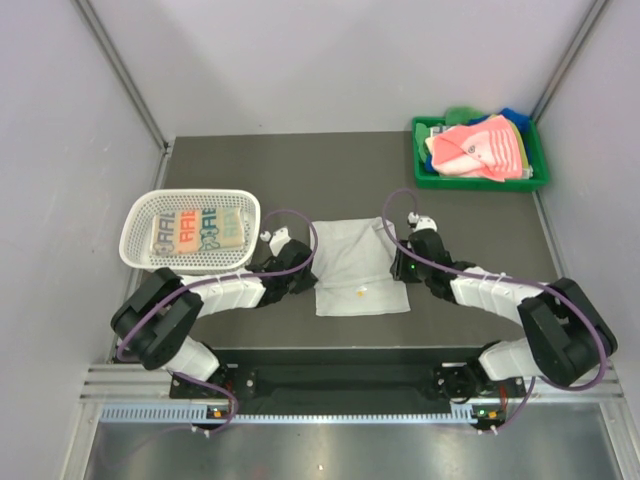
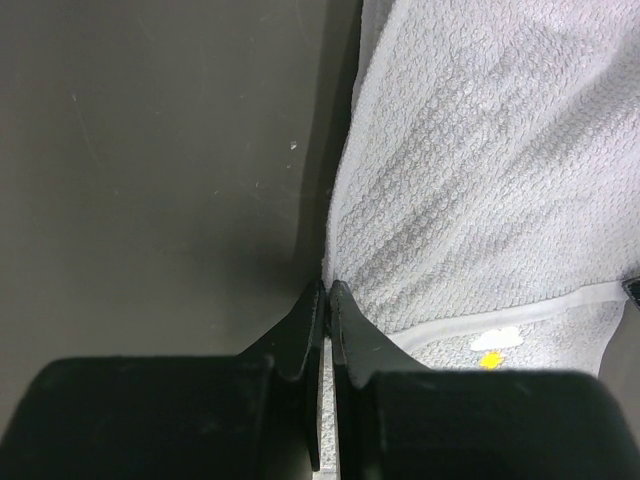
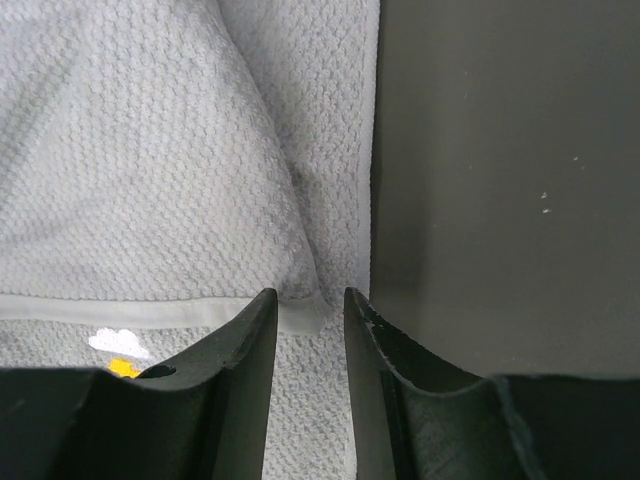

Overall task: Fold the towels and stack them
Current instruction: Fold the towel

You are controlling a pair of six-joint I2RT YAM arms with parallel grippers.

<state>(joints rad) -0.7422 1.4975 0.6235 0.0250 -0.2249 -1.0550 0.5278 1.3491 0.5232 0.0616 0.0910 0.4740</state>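
The grey-white towel [image 1: 358, 268] is lying half-folded mid-tabletop [image 1: 480, 230]. At its 9 o'clock edge the left pincer [image 2: 327, 292] is clamping the hem; at 3 o'clock the right pincer [image 3: 310, 300] is straddling the edge, jaws parted, probably readying a two-handed fold.

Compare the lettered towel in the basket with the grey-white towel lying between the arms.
The lettered towel bears coloured letters; the grey-white towel is plain but for a small yellow mark. The lettered towel sits in the white basket; the grey-white towel lies on the dark table. Both lie flat.
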